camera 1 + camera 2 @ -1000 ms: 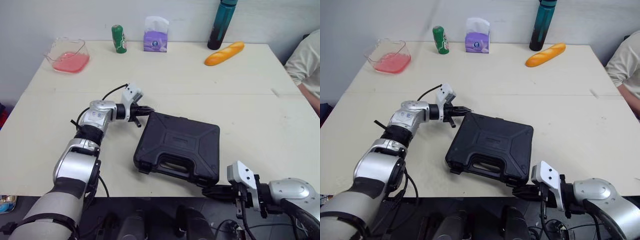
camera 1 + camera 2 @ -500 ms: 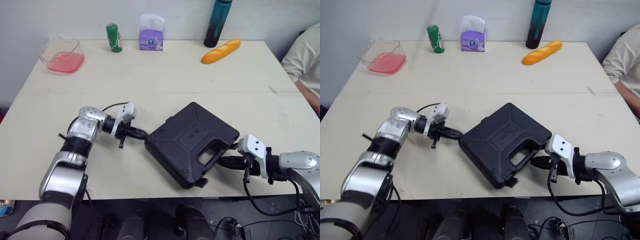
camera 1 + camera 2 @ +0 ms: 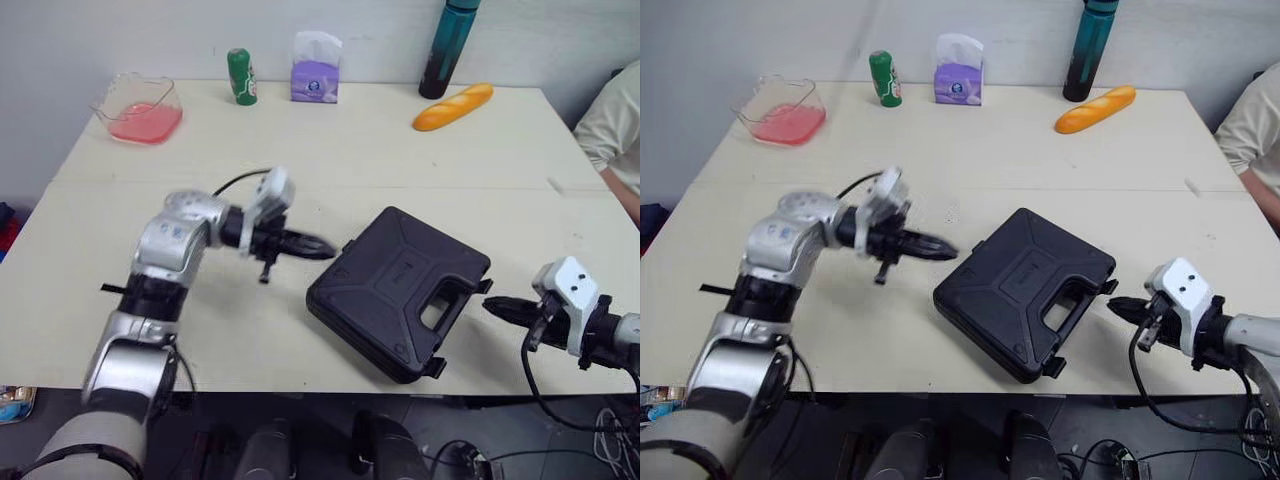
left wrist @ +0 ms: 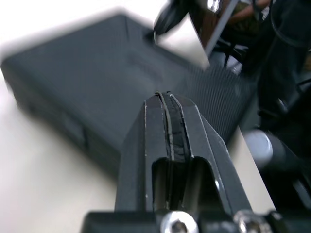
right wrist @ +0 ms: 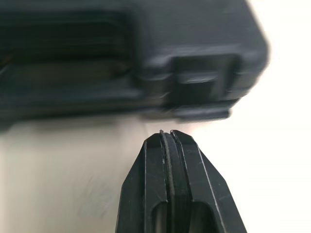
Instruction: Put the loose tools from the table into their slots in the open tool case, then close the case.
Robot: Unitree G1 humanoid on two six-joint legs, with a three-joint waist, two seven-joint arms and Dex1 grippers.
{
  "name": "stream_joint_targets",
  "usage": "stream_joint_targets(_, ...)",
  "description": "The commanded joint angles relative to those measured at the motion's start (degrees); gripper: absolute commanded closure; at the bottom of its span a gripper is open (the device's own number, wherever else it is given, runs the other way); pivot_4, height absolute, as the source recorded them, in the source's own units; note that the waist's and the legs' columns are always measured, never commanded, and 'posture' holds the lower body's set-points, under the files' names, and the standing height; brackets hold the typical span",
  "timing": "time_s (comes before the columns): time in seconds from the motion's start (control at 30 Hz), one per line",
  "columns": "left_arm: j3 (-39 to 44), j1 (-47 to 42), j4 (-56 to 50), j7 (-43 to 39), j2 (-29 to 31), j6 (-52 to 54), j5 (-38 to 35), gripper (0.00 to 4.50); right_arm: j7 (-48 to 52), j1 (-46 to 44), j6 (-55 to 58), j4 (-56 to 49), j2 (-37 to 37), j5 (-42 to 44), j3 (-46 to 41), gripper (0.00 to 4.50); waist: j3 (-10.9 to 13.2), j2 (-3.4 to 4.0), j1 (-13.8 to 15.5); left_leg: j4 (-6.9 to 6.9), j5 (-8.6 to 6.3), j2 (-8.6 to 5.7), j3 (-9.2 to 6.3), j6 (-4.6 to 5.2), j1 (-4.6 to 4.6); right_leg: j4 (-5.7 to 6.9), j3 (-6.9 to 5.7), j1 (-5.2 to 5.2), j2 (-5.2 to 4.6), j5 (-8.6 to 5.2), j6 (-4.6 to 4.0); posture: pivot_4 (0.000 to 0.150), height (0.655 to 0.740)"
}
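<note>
Closed tool case [image 3: 392,285] hides its inside; person [image 3: 618,125] cut off by edge

Along the far edge of the desk [image 3: 330,150], left to right: a clear tub [image 3: 140,110] of pink liquid, green can [image 3: 239,77], purple tissue pack [image 3: 314,69], teal bottle [image 3: 449,48], bread loaf [image 3: 453,107]. A person's sleeve [image 3: 615,125] shows far right.

A cream table [image 3: 330,150] stands against a plain pale wall [image 3: 120,40] under even light.
</note>
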Motion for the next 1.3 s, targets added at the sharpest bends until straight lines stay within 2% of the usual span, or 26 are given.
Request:
stream_joint_targets(0.03,-4.3,-5.4,6.2,7.9,-9.0,-4.3,3.6,4.46,-7.0,-0.5,2.0,-1.8,2.8,-1.9,-1.2,4.5,0.0,0.0,0.6,0.04,0.01,0.0,-0.02,0.0,-0.02,0.02,-0.03,0.01,0.03,0.0,0.0,0.15,0.7314)
stream_joint_targets(0.13,-6.6,-8.3,15.3,12.1,-13.7,-13.8,8.7,4.46,-8.5,-1.1,3.2,-3.2,3.6,-1.7,-1.5,4.5,0.0,0.01,0.5,0.06,0.05,-0.16,0.03,0.08,-0.03,-0.03,0.07,0.0,-0.02,0.05,0.09,0.15,0.7314)
stream_joint_targets(0.2,-8.2,-9.9,20.0,11.8,-15.6,-16.9,10.3,4.46,-8.8,-0.8,3.9,-4.2,3.4,-1.8,-1.4,4.5,0.0,0.01,-0.2,-0.03,0.04,-0.16,0.12,0.11,-0.03,-0.06,0.17,-0.07,-0.02,0.06,0.11,0.15,0.7314)
stream_joint_targets(0.4,-10.6,-15.3,34.6,14.3,-22.8,-22.4,14.8,4.46,-11.2,-2.4,6.7,-5.3,5.1,-1.4,0.9,4.5,0.0,0.01,-0.9,-0.11,0.02,-0.05,0.14,0.08,-0.05,-0.09,0.07,-0.13,0.04,0.02,0.04,0.15,0.7314)
stream_joint_targets(0.57,-12.6,-17.1,44.6,17.5,-26.5,-28.1,19.7,4.46,-12.3,-4.3,7.8,-5.3,5.9,-1.8,2.4,4.5,0.0,0.0,-0.9,-0.08,-0.04,-0.07,0.1,0.21,-0.07,-0.15,0.07,-0.12,-0.02,0.04,0.06,0.15,0.7314)
stream_joint_targets(0.9,-19.0,-14.3,49.3,19.7,-27.1,-36.4,29.2,4.46,-10.5,-8.8,11.5,-6.5,5.0,1.5,2.4,4.5,-0.2,-0.15,-0.9,-0.04,-0.09,-0.04,0.06,0.24,0.05,-0.35,0.06,0.01,-0.09,0.04,0.06,0.15,0.7314)
stream_joint_targets(1.1,-20.2,-13.7,49.7,19.4,-26.4,-41.2,31.7,4.46,-7.2,-11.6,12.7,-5.3,3.7,2.7,4.2,4.5,-0.3,-0.22,-1.0,-0.04,-0.11,-0.01,0.07,0.21,0.07,-0.34,0.06,0.01,-0.07,0.03,0.05,0.15,0.7314)
stream_joint_targets(1.3,-19.4,-13.7,51.0,19.0,-26.4,-41.1,31.9,4.46,-6.7,-16.1,13.8,-3.5,4.0,2.3,7.2,4.5,-0.7,-0.52,-1.7,-0.06,-0.16,0.13,0.13,0.12,0.2,-0.33,0.08,0.03,-0.04,-0.03,-0.05,0.15,0.7314)
